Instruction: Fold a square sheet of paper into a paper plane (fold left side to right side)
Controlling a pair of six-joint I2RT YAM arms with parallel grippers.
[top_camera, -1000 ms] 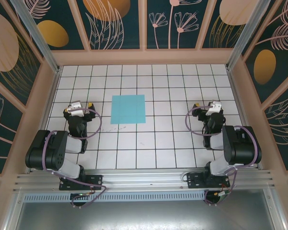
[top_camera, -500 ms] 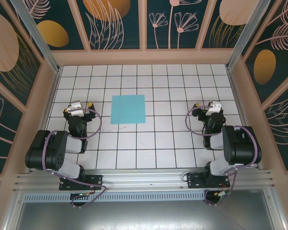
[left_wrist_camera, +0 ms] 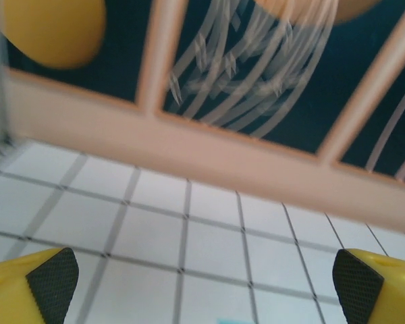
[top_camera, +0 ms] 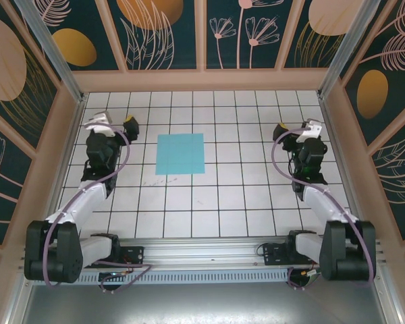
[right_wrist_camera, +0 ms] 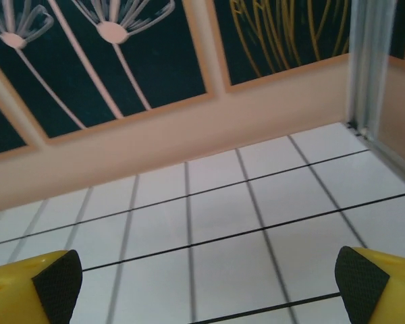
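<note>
While both arms reach out over white grid-tiled table (top_camera: 243,202), we note thin matte turquoise-blue square sheet of paper (top_camera: 180,154) lying flat as full square, mid-table between them, apart from both. Left gripper (top_camera: 113,127) well left of sheet, jaws spread wide, empty; black pads (left_wrist_camera: 52,277) far apart over tiles. Right gripper (top_camera: 298,133) well right of sheet, likewise released, holding nothing; its pads (right_wrist_camera: 360,287) wide apart over tiles, facing dark floral-patterned back wall (top_camera: 202,34).
</note>
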